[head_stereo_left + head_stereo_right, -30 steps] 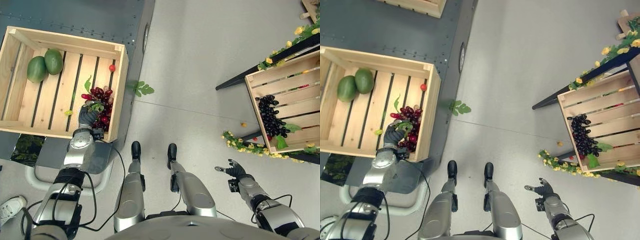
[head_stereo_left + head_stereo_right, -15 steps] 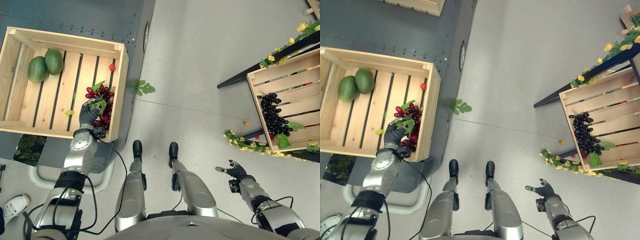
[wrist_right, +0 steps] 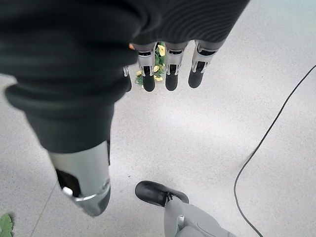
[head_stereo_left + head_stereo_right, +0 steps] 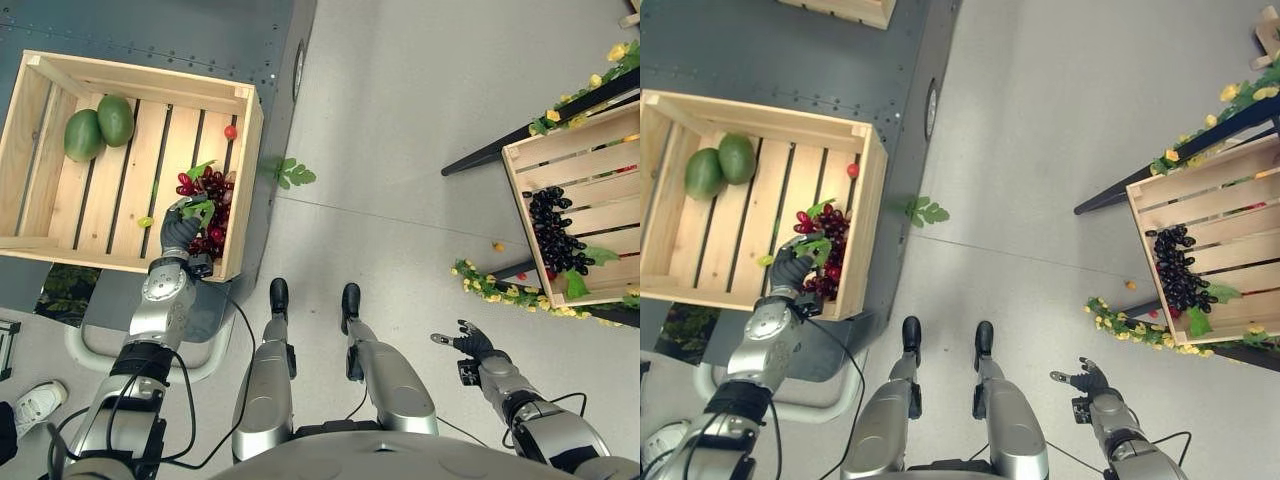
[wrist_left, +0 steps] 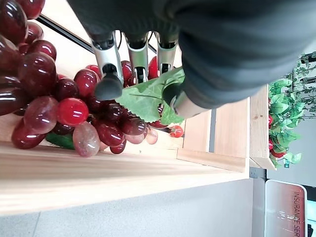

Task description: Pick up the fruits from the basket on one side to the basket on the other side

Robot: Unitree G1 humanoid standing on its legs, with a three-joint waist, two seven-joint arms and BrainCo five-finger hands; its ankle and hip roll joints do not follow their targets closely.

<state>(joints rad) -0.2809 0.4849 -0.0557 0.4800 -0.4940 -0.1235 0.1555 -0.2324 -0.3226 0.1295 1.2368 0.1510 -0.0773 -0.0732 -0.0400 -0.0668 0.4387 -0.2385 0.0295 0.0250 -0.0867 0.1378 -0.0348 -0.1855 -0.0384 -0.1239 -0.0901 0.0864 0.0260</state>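
The left hand [image 5: 163,59], entering from the top of the frame, pinched a green leaf [image 5: 148,101] between fingers [image 5: 108,84] and thumb, over a bunch of red grapes [image 5: 64,98] at left, which lay against the wooden crate [image 5: 98,182] wall along the bottom.

Grey floor [image 4: 400,120]: green leaf [image 4: 290,174], small orange fruit [image 4: 498,246].
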